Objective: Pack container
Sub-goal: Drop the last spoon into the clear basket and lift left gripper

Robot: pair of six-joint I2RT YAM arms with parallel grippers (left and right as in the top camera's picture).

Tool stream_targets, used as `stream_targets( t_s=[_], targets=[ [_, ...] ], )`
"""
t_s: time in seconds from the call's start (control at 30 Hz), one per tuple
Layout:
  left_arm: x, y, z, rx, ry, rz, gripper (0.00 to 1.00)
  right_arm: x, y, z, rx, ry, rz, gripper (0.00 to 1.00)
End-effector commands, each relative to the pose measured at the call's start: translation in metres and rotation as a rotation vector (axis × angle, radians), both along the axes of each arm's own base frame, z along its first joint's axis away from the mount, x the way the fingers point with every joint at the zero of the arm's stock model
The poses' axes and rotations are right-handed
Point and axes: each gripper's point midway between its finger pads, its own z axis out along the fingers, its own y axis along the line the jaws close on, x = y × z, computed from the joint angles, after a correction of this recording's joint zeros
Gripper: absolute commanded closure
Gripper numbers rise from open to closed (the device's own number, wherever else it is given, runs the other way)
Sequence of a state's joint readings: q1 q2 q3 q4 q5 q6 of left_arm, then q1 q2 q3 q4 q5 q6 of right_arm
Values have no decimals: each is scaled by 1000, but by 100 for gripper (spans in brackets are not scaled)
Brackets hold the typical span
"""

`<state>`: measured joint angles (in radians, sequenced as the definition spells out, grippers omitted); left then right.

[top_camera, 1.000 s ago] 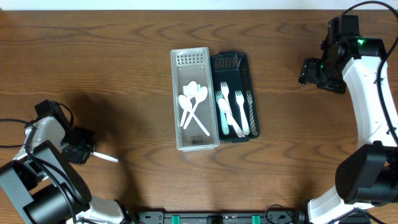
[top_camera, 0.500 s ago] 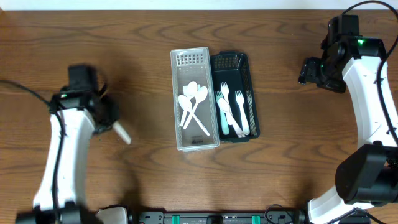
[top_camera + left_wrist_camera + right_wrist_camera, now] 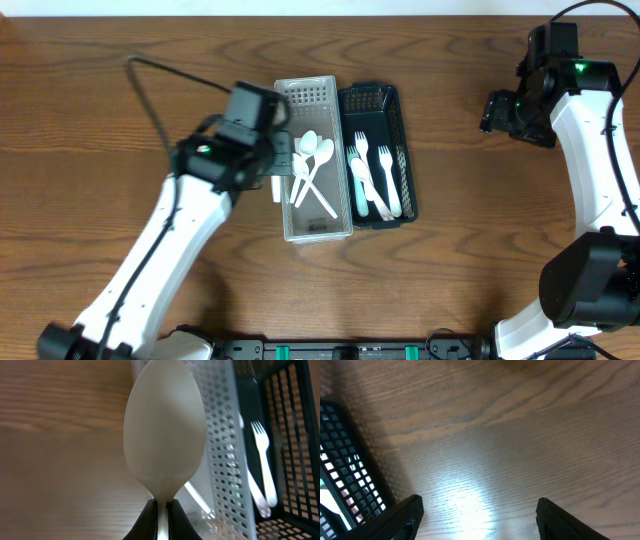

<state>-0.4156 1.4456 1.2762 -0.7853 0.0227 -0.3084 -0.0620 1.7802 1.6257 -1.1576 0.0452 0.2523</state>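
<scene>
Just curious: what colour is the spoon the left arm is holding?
The spoon is plain white; the left wrist view shows it best.

Robot test bench, wood-grain table (image 3: 460,270)

Left arm (image 3: 190,225) runs diag. from near-left corner to clear tray (image 3: 307,95), blocking desk (image 3: 90,120) near-left of the tray. Its cable (image 3: 175,70) arcs over the far-left desk. Left gripper (image 3: 283,163) sits at the tray's left wall, clamped on white spoon (image 3: 165,430), whose bowl fills the wrist view ahead. Tray and dark basket (image 3: 365,98) touch side by side mid-desk, no gap betw. them. In the tray, spoons (image 3: 310,170) crowd the middle; far and near ends free. In the basket, forks (image 3: 385,180) take middle and near part; far end free. Right of basket is wide bare desk up to right gripper (image 3: 497,112), far-right, well apart, jaws spread over bare wood.
</scene>
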Motion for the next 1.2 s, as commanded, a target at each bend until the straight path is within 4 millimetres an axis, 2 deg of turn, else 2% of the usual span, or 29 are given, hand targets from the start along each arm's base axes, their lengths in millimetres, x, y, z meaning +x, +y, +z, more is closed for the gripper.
stream_targets(
  t_s=[0.0,0.17,0.4,0.43,0.47,0.5,0.53,0.67,0.77,0.83,0.9,1.07,1.13,1.17],
  targets=[
    [2,-21,-15,31,17,-72,94,-1,-3,-3,-6,9,-19,24],
    [10,-41,-49,55,66,-111,94,-1,-3,-3,-6,9,-19,24],
    [10,-44,-99,110,180,-117,94,-2,-3,-4,-6,13,-19,24],
    [10,-43,-103,115,189,-117,91,-2,-3,-4,-6,13,-19,24],
    [10,-43,-106,118,196,-117,83,-2,-3,-4,-6,13,-19,24],
    [10,-43,-106,118,196,-116,68,-2,-3,-4,-6,14,-19,24],
    [10,-43,-104,117,193,-116,64,-2,-3,-4,-6,14,-19,24],
    [16,-47,-81,116,144,-158,47,-2,-3,-4,-6,15,-19,24],
    [23,-43,-48,129,87,-153,34,-2,-3,-4,-3,16,-18,24],
    [28,-27,-27,170,43,-109,22,-2,3,-4,20,14,22,23],
    [31,-5,-9,193,6,-34,21,-1,12,-4,55,10,79,24],
    [31,55,24,142,-34,185,12,0,13,-4,59,9,90,27],
    [32,80,39,126,-68,256,9,0,13,-4,59,9,90,36],
    [32,93,46,120,-86,291,8,0,13,-4,59,8,92,48]
  ],
)
